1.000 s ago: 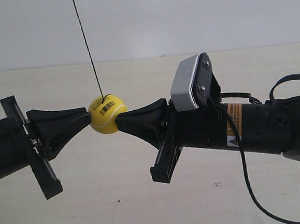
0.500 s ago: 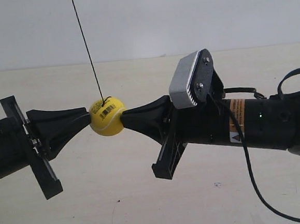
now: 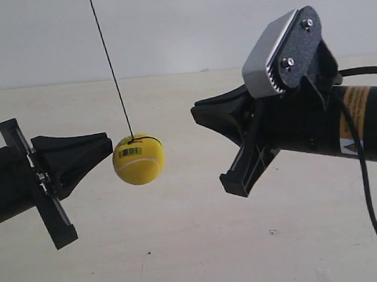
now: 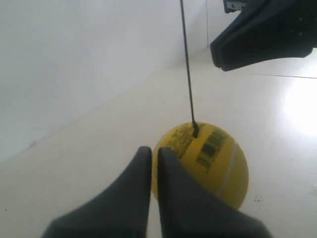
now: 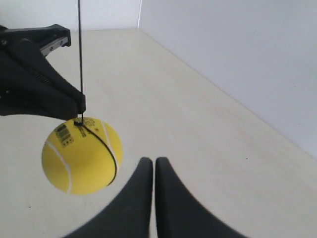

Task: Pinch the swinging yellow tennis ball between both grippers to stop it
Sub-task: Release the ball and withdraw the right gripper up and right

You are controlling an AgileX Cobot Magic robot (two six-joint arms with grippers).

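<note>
Cream tabletop (image 3: 184, 246) runs back to a plain white wall (image 3: 166, 25). We see the ball (image 3: 138, 159) hanging on its string (image 3: 109, 62) above the table, between the two grippers. Our left gripper (image 3: 108, 146), at the exterior view's left, has its fingers pressed together with nothing between them. Its tip sits right at the ball's upper side, and we cannot tell whether it touches. Our right gripper (image 3: 196, 109), at the exterior view's right, is likewise clenched on nothing. Its tip points toward the ball from a little higher and stands clearly apart from it. A grey camera mount (image 3: 270, 53) rides tilted on top of that arm. From the left wrist we see the barcode sticker (image 4: 210, 146) on the ball's upper part, beside where the string joins. From the right wrist the left gripper shows behind the ball.
</note>
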